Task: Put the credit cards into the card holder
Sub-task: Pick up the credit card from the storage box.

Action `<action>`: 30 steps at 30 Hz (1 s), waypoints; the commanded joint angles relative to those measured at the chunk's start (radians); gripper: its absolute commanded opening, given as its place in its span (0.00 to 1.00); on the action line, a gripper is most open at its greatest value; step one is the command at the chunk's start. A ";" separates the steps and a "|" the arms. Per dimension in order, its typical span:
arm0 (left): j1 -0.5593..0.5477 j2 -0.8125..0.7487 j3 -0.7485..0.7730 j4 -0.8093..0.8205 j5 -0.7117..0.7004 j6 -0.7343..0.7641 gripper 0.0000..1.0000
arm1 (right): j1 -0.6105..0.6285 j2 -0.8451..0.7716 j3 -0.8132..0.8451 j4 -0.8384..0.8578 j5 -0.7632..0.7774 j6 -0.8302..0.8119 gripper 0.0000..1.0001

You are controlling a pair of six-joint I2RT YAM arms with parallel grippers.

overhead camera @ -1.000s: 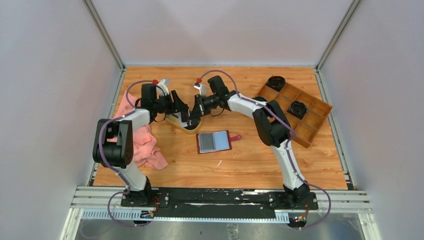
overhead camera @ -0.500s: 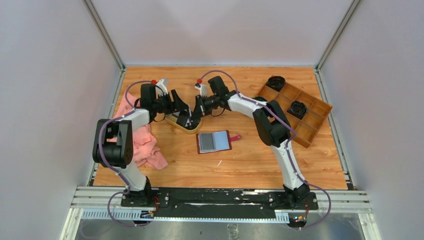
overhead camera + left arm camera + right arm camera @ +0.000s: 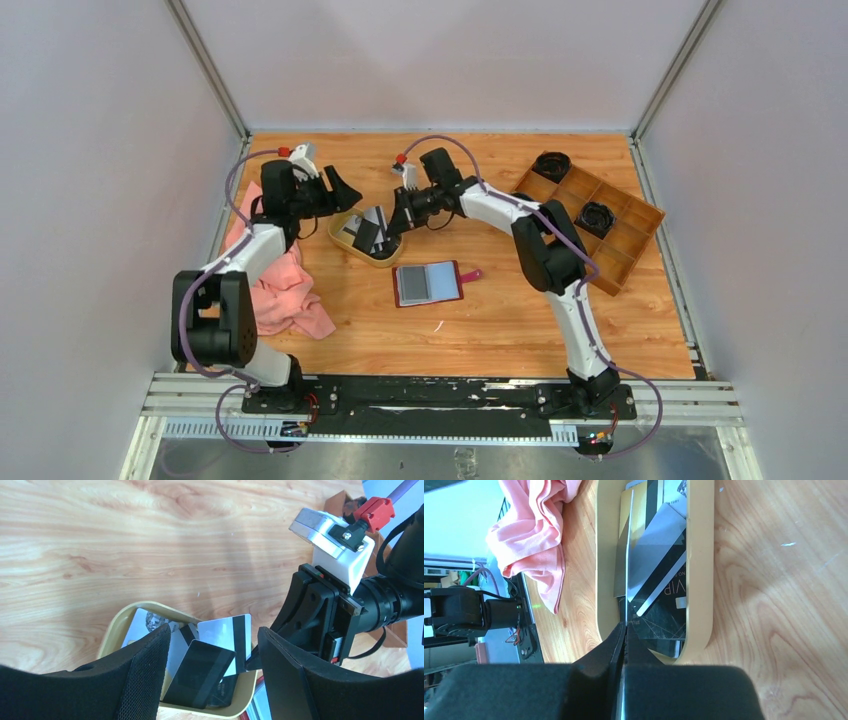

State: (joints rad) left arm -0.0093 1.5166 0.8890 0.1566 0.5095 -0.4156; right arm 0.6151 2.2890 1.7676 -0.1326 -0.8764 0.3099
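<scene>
**One card pinched, the rest waiting in the dish**

Grips a pale striped card [image 3: 225, 637] by its thin edge in the right gripper [image 3: 625, 629], fingers pressed together on it, over the oval tan dish [image 3: 700, 555]; cannot tell whether lifted clear of the pile. Hovers with the left gripper [image 3: 338, 190] above the same dish, fingers [image 3: 137, 675] apart, on nothing. Other credit cards [image 3: 659, 605], black and pale, overlapping in the dish. Card holder [image 3: 428, 283] open and flat just beside the dish, toward the arm bases, pockets up.

Could lose the card from so slight a pinch: likely to swivel or drop if swung fast. Could drag a neighbouring card out too, given the overlap. Could push the light holder aside while sliding the card in, with nothing pinning it. Could clash with the left fingers, so near.

Smooth wood-grain tabletop [image 3: 500, 330], likely slippery for flat things; plain pale panels on three sides; pink cloth [image 3: 285, 290] at left, brown compartment tray [image 3: 600, 230] at right
</scene>
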 commanded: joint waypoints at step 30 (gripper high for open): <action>0.008 -0.291 -0.103 0.050 0.389 -0.161 0.95 | -0.171 -0.375 -0.286 0.353 -0.507 0.279 0.00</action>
State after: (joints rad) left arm 0.0834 1.2427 0.8116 0.1749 0.7444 -0.5674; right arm 0.4671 1.9717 1.5341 0.0502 -1.1961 0.4057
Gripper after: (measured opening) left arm 0.958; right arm 0.007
